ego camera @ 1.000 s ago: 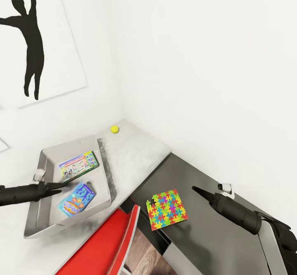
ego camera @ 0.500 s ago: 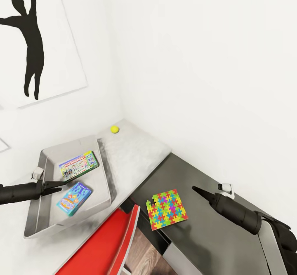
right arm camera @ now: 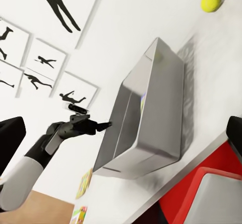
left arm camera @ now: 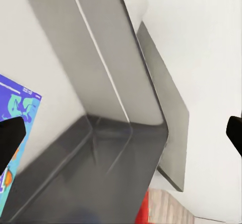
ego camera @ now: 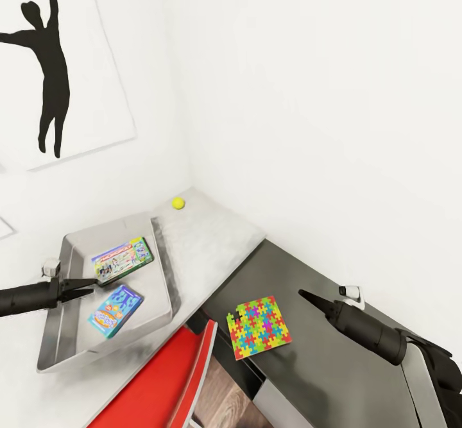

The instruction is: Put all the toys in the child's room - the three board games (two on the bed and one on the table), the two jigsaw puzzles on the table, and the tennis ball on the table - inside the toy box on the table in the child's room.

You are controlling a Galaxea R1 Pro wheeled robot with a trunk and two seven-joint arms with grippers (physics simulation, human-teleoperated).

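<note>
My left fingers (ego camera: 90, 283) hang over the near-left part of the grey toy box (ego camera: 162, 267), spread a little and holding nothing; through my left wrist camera the two dark tips sit at opposite edges with the box's inner wall (left arm camera: 108, 77) between them. The light blue board game (ego camera: 115, 310) lies flat on the box floor at about five o'clock from those tips, close but not touching — its corner (left arm camera: 17, 108) shows just beside one tip. A second board game (ego camera: 122, 258), green-edged, lies deeper in the box at about one o'clock from the tips. The tennis ball (ego camera: 178, 203) rests on the pale tabletop (ego camera: 212, 239) beyond the box's far corner, at one o'clock and well apart. My right fingers (ego camera: 307, 298) seem to taper to one dark point above the dark tabletop (ego camera: 321, 364), but are spread wide apart and empty. The jigsaw puzzle (ego camera: 259, 326) lies flat at about eight o'clock from them, near but apart. A red chair (ego camera: 167, 383) sits below the tabletop's edge.
</note>
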